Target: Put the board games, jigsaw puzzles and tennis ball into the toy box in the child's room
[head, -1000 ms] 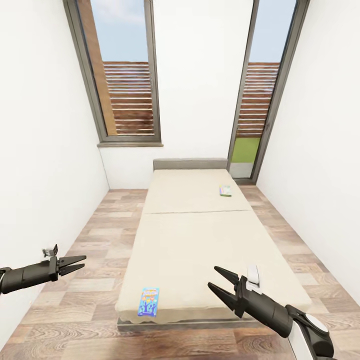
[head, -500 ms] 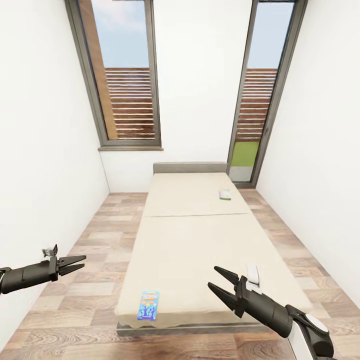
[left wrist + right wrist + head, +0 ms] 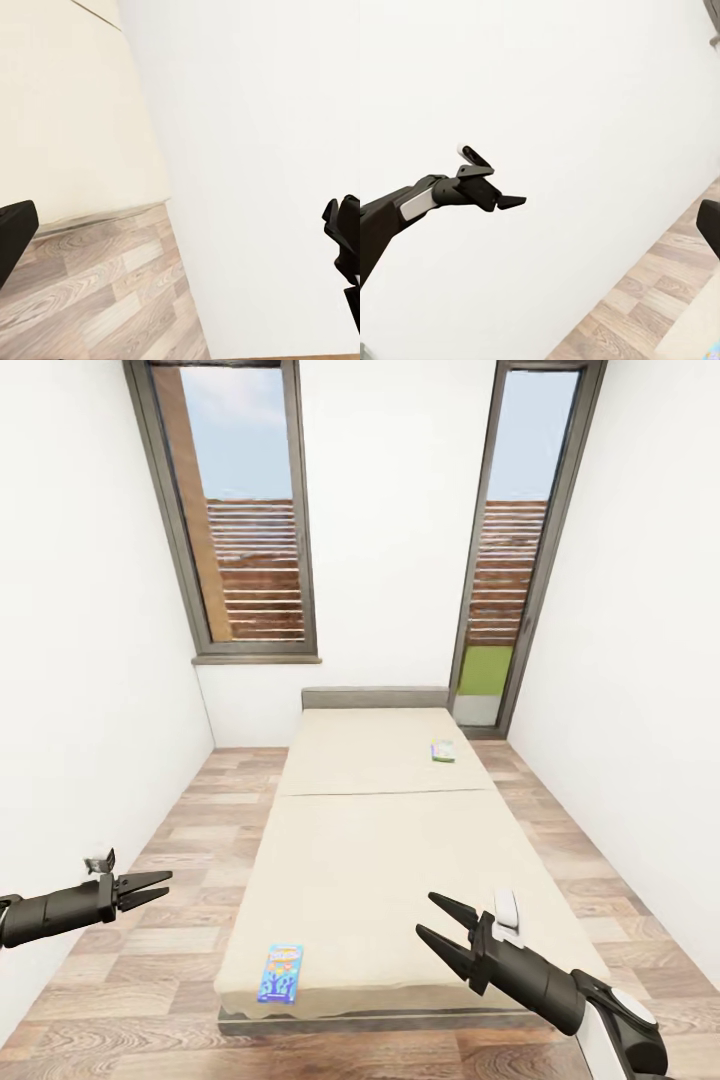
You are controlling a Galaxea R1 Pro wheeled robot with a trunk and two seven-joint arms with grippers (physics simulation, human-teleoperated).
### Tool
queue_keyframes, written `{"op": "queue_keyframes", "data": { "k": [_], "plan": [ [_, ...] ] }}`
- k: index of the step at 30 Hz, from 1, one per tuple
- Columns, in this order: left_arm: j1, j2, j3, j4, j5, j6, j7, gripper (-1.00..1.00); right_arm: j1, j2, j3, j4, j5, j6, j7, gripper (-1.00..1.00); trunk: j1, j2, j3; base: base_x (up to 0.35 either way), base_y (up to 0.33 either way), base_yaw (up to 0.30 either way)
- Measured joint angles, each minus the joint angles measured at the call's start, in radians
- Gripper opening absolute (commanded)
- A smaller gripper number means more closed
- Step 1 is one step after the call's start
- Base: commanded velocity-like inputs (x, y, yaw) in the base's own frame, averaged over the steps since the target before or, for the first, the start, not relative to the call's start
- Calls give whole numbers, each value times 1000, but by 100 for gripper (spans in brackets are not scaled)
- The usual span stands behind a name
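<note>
Right jaws: right gripper (image 3: 438, 931) spread wide, nothing between the fingers; it hangs above the bed's near right corner, well apart from either game.
Left jaws: left gripper (image 3: 150, 885) spread wide and empty, out over the wood floor (image 3: 150, 920) beside the bed's left edge; it also shows in the right wrist view (image 3: 510, 201), against the white wall (image 3: 547, 90).
Nearest game: blue board game (image 3: 280, 972) lies flat at the bed's (image 3: 380, 850) near edge, toward the near left corner, its long side running up the bed; at least as near the left gripper as the right, though apart from both.
Far game: second board game (image 3: 442, 751), pale with green, lies flat near the bed's right edge, just short of the headboard (image 3: 375, 697); too small to read its cover.
Handling, judged: thin, stiff, light box; probably slick printed card, so it may skid on the mattress rather than lift; the soft mattress should give under a finger.
Where to hold, judged: across the short width at mid-length, or by the end overhanging nearest the bed's near edge, one finger worked beneath.
Toy box and table: out of these views.
</note>
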Motion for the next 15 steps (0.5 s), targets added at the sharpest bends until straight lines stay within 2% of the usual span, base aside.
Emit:
{"op": "queue_keyframes", "data": {
  "k": [15],
  "plan": [
    [0, -1, 0, 0, -1, 1, 0, 100, 0, -1, -1, 0, 0, 1, -4, 100, 0, 0, 0, 0, -6, 0]
  ]
}}
